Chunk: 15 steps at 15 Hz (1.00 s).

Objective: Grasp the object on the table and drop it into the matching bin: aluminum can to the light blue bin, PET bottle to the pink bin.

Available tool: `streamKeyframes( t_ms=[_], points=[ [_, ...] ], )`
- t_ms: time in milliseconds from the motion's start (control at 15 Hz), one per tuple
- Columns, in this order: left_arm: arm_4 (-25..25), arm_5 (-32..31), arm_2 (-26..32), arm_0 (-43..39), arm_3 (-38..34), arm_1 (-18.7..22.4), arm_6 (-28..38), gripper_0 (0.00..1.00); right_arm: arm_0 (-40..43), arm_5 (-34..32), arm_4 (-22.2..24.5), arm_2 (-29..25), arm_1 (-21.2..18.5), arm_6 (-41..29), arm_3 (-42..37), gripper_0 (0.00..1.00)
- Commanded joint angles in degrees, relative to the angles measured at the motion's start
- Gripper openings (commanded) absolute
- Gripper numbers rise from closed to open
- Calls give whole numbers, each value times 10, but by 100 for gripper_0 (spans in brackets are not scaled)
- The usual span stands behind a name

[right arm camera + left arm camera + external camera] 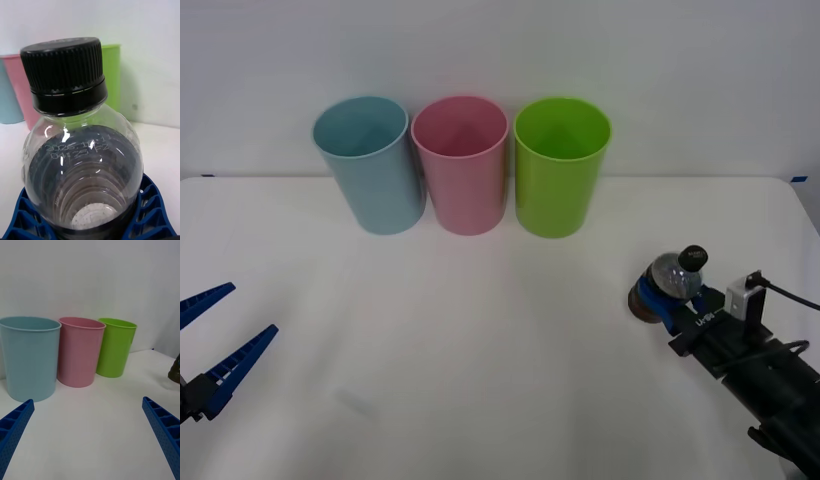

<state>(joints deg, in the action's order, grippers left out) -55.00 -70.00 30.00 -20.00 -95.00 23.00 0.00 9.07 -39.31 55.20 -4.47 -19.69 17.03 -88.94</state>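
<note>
Three bins stand far: light blue bin (370,165), pink bin (461,165), lime green bin (560,167); one PET bottle (672,280) clamped in the right gripper (670,300); left gripper (215,345) gapes apart near-left above the desk (480,350).

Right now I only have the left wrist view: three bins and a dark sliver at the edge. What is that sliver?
Observer: It's the PET bottle, clamped between the blue fingers of the right end effector.
Operator: Is it upright?
Observer: No. In the front view it's tilted, black cap higher and tipped back toward the right arm.
Operator: How does it sit relative to the pink bin?
Observer: The pink bin is off to the bottle's left. The bottle is nearer the robot and right of the lime green bin. The left end effector waits open at the table's left.
</note>
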Motion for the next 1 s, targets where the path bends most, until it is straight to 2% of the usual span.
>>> streamKeyframes(
  t_ms=[67,333,1000],
  points=[
    [0,0,0,0,0,0,0,100,1,-17,0,0,-9,-11,-22,0],
    [0,0,0,0,0,0,0,100,1,-31,1,3,-28,-46,-58,0],
    [0,0,0,0,0,0,0,100,-1,-35,54,9,-86,-318,-207,0]
  ],
)
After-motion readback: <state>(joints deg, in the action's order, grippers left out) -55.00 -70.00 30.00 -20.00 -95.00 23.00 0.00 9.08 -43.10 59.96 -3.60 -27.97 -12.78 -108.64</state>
